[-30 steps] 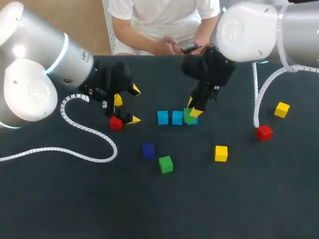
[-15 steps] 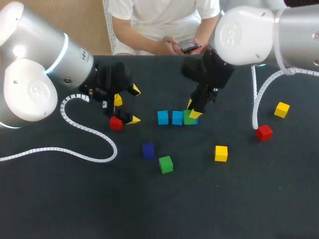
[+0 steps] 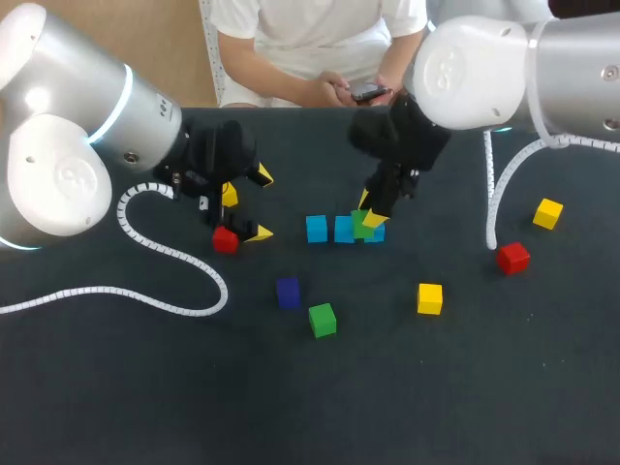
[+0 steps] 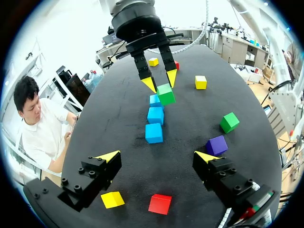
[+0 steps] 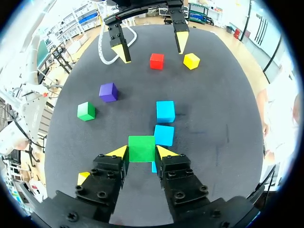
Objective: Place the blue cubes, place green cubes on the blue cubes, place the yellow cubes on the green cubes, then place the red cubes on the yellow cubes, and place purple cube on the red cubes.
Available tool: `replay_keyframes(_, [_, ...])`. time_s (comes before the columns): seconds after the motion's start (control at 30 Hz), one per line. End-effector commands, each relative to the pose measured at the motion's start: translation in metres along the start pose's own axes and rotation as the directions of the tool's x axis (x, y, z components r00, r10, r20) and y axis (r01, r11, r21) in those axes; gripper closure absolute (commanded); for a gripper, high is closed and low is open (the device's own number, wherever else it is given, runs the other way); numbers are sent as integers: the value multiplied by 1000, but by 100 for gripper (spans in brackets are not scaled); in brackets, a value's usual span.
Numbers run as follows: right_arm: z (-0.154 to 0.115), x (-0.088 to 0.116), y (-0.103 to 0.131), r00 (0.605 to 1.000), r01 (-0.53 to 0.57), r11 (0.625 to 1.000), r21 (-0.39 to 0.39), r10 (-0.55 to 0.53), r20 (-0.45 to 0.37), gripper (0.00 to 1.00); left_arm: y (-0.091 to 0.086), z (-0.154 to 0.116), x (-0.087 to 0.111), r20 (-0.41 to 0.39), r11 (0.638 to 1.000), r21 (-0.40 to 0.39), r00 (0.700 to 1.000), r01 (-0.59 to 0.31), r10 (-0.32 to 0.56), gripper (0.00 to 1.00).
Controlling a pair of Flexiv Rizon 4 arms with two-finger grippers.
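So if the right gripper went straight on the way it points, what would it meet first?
Probably the end blue cube, which sits right under the green cube that the right gripper holds. The gap between the two cubes is unclear.

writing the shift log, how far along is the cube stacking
Three blue cubes sit in a row. The right hand grips a green cube over the end one. The other green cube, yellow cubes, red cubes and purple cube lie unstacked.

The left gripper (image 3: 250, 205) hung with its fingers spread wide. The right gripper (image 3: 370, 213) pointed down, fingers clamped on a green cube (image 3: 361, 226).
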State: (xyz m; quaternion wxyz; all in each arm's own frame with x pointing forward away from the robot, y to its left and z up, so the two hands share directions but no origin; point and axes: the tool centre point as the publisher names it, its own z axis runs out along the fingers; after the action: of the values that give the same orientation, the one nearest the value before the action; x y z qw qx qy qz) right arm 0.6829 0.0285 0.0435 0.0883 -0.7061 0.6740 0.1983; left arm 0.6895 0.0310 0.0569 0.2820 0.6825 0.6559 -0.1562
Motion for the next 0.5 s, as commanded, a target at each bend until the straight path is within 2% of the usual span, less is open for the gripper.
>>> replay_keyframes(0.03, [-2,0,-2,1000,6,1000,2,-6,-10,95,1,0,1,4,1000,1,1000,-3,3,0])
replay_keyframes(0.5, [3,4,-4,1000,5,1000,0,-5,-17,88,1,0,1,4,1000,1,1000,-3,3,0])
